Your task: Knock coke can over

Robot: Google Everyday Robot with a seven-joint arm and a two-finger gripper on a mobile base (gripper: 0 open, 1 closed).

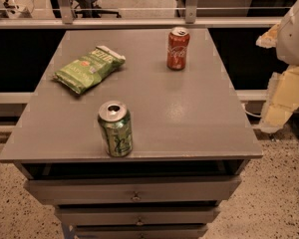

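Observation:
The coke can [178,48] is a red soda can with white script and a silver top. It stands upright at the far right of the grey cabinet top [189,113]. My gripper [284,99] shows as pale yellow parts below the white arm [294,31], at the right edge of the view. It hangs off the right side of the cabinet, well apart from the coke can and nearer to me than it. It holds nothing that I can see.
A green soda can [115,129] stands upright near the front edge. A green chip bag [88,68] lies at the far left. Drawers [134,190] are below the top. A railing [139,21] runs behind the cabinet.

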